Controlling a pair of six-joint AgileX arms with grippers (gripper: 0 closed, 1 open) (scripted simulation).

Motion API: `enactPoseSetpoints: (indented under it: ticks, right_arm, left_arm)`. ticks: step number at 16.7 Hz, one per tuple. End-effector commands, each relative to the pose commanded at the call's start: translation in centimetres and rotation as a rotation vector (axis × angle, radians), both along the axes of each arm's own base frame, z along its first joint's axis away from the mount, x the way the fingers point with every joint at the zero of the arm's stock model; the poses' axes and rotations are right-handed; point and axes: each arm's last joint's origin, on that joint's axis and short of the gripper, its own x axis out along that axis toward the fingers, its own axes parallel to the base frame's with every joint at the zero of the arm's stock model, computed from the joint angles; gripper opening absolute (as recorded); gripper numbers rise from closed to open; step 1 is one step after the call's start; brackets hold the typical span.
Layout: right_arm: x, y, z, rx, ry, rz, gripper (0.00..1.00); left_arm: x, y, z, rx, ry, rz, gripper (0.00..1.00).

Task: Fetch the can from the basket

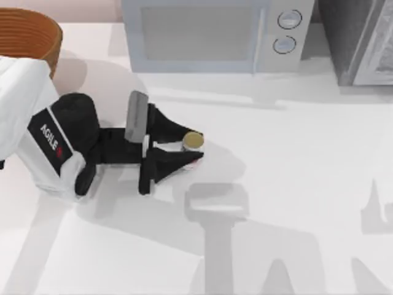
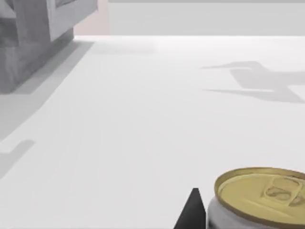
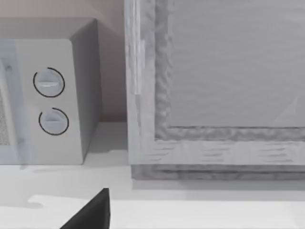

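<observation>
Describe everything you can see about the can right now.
The can is a small cylinder with a dull gold round top and a white side marked with red. The left wrist view shows a pull tab on its lid and a raised rim around it. It stands upright on the white table, left of centre, outside the basket. The left pincer reaches in from the left, its dark fingers on either side of the can, apparently gripping it.

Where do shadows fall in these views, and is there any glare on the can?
Top view: the left gripper, around the can, casts soft grey shadows on the table. Left wrist view: the can's gold lid looks matte, no glare. Right wrist view: shade beneath the microwave.
</observation>
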Motion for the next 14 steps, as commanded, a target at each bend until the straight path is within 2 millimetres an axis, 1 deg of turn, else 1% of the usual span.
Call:
enactPoseSetpoints:
  ticks: [8,9,14]
  right_arm:
    - [0.0,0.0,0.0,0.0,0.0,0.0,1.0]
    - [0.0,0.0,0.0,0.0,0.0,0.0,1.0]
    - [0.0,0.0,0.0,0.0,0.0,0.0,1.0]
  left_arm:
    - [0.0,0.0,0.0,0.0,0.0,0.0,0.98]
    - [0.0,0.0,0.0,0.0,0.0,0.0,1.0]
    - [0.0,0.0,0.0,0.0,0.0,0.0,1.0]
